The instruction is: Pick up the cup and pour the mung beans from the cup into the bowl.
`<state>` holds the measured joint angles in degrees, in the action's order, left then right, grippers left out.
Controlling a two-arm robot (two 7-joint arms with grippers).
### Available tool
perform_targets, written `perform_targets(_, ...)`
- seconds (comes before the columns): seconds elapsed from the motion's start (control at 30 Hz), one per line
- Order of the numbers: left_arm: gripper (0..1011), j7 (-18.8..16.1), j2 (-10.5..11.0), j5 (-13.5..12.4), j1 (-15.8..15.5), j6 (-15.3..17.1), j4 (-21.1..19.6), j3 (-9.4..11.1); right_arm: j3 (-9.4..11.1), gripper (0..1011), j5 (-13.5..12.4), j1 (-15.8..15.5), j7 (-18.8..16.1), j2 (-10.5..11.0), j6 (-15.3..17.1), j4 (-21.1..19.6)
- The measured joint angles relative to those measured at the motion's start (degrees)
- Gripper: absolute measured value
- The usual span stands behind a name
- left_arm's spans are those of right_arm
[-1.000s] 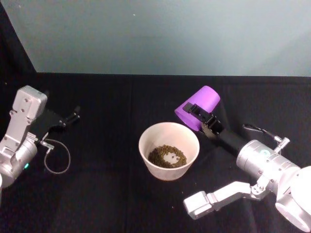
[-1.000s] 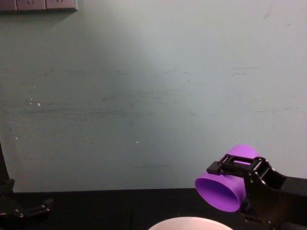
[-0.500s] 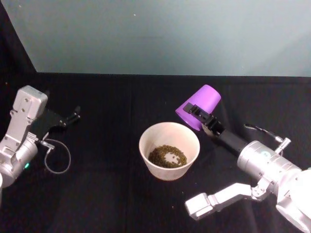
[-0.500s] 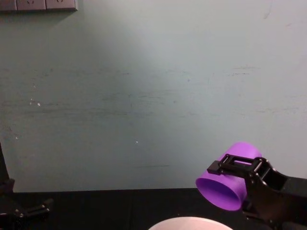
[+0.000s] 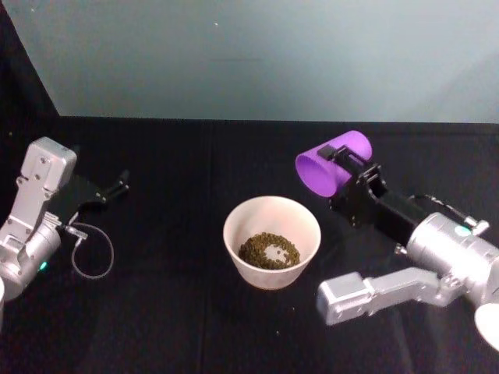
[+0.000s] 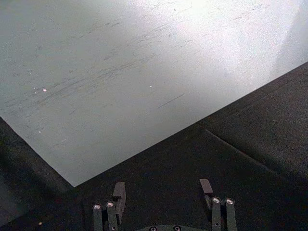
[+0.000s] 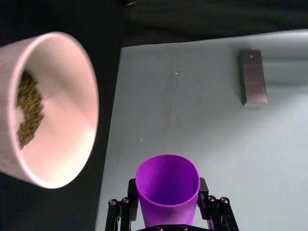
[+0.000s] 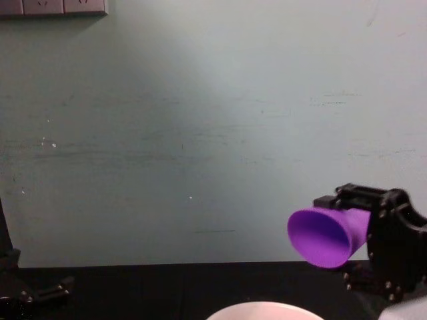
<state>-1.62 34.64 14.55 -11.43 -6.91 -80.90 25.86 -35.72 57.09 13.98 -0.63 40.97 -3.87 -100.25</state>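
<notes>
Purple and smooth, one small tapered plastic cup (image 5: 334,162) is clamped between the black fingers of the right gripper (image 5: 348,166), which we see holding it on its side in the air, mouth turned toward the robot's left, above the desk just past the right of the bowl. In the right wrist view we look straight into the cup (image 7: 167,186) and find it empty.

We count one wide, pale pinkish-white round bowl (image 5: 309,226), standing near the middle of the desk. It holds one heap of tiny olive-green mung beans (image 5: 268,250) on its bottom.

We count two grippers. At the desk's left edge the left gripper (image 5: 117,184) sits with nothing in it, and the left wrist view shows its two fingertips (image 6: 119,191) well apart.

We can read no brand, label or writing on anything.

Black cloth covers the desk (image 5: 179,312). Behind its far edge stands a pale grey-green wall (image 8: 200,120), scuffed with faint streaks, and the chest view shows a grey socket strip (image 8: 53,7) in the wall's upper left corner.
</notes>
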Motion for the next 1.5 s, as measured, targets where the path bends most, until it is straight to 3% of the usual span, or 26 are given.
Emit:
perform_targets(0.13, 1000, 0.0, 0.0, 0.0, 0.0, 0.0, 0.0, 0.0, 3.9, 726, -10.3, -1.7, -0.7, 0.1, -4.1, 0.0)
perform_targets(0.17, 1000, 0.0, 0.0, 0.0, 0.0, 0.0, 0.0, 0.0, 5.2, 726, -13.9, -2.2, -1.5, 0.0, -5.2, 0.0)
perform_targets(0.2, 1000, 0.0, 0.0, 0.0, 0.0, 0.0, 0.0, 0.0, 5.2, 726, -13.9, -2.2, -1.5, 0.0, -5.2, 0.0)
perform_targets(0.27, 1000, 0.0, 0.0, 0.0, 0.0, 0.0, 0.0, 0.0, 8.0, 726, -22.6, -3.2, -4.0, -0.2, -7.4, 0.1)
perform_targets(0.3, 1000, 0.0, 0.0, 0.0, 0.0, 0.0, 0.0, 0.0, 8.0, 726, -22.6, -3.2, -4.0, -0.2, -7.4, 0.1)
perform_targets(0.4, 1000, 0.0, 0.0, 0.0, 0.0, 0.0, 0.0, 0.0, 11.4, 726, -33.5, -4.4, -7.9, -0.5, -9.4, 0.7)
perform_targets(0.53, 1000, 0.0, 0.0, 0.0, 0.0, 0.0, 0.0, 0.0, 13.4, 726, -41.5, -5.0, -11.1, -0.9, -10.6, 1.9)
perform_targets(0.57, 1000, 0.0, 0.0, 0.0, 0.0, 0.0, 0.0, 0.0, 14.5, 726, -45.4, -5.3, -12.8, -1.1, -10.9, 2.6)
perform_targets(0.63, 1000, 0.0, 0.0, 0.0, 0.0, 0.0, 0.0, 0.0, 15.4, 726, -49.3, -5.5, -14.6, -1.4, -11.1, 3.4)
perform_targets(0.67, 1000, 0.0, 0.0, 0.0, 0.0, 0.0, 0.0, 0.0, 16.2, 726, -53.1, -5.7, -16.6, -1.6, -11.1, 4.4)
perform_targets(0.87, 1000, 0.0, 0.0, 0.0, 0.0, 0.0, 0.0, 0.0, 19.2, 726, -66.4, -6.5, -23.7, -2.8, -10.9, 8.5)
perform_targets(1.07, 1000, 0.0, 0.0, 0.0, 0.0, 0.0, 0.0, 0.0, 21.2, 726, -73.5, -7.6, -28.1, -4.1, -10.9, 12.4)
perform_targets(1.37, 1000, 0.0, 0.0, 0.0, 0.0, 0.0, 0.0, 0.0, 22.5, 726, -77.1, -8.4, -31.4, -6.0, -12.0, 17.2)
perform_targets(1.47, 1000, 0.0, 0.0, 0.0, 0.0, 0.0, 0.0, 0.0, 22.8, 726, -78.8, -8.4, -32.9, -6.6, -12.1, 18.6)
perform_targets(1.5, 1000, 0.0, 0.0, 0.0, 0.0, 0.0, 0.0, 0.0, 22.9, 724, -80.5, -8.4, -34.1, -7.0, -11.7, 19.5)
